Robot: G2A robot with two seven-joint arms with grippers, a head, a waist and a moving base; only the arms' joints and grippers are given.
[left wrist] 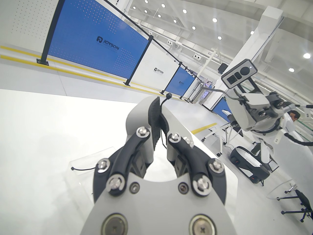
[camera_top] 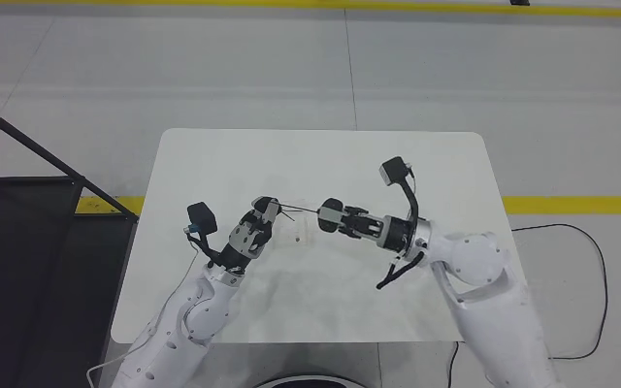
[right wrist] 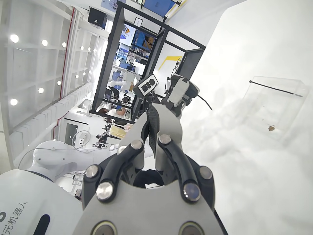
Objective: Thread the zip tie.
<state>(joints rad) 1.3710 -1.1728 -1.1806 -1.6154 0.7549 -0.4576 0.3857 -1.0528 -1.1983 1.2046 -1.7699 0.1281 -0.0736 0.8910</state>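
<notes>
1. Closest to the robot is a clear tray (right wrist: 281, 113) sitting on the white table (camera_top: 408, 165). A second black tie (right wrist: 271, 88) lies flat in it. The tray is just on the robot's side of the gap between the two grippers.
2. The left gripper (left wrist: 158, 110) is up off the table and clamped fully closed on the zip tie (left wrist: 168, 96). The tie's head pokes out past the fingertips, and a loose end sticks out the other side.
3. The right gripper (right wrist: 151, 110) faces it nearly tip to tip, close but not touching. Its pads are pressed together, and honestly I can't tell if anything's pinched in there. In the top view, a thin dark line runs from the left gripper across to its tip.
4. Beyond the table's far side there's grey floor with a yellow line (camera_top: 563, 205).
</notes>
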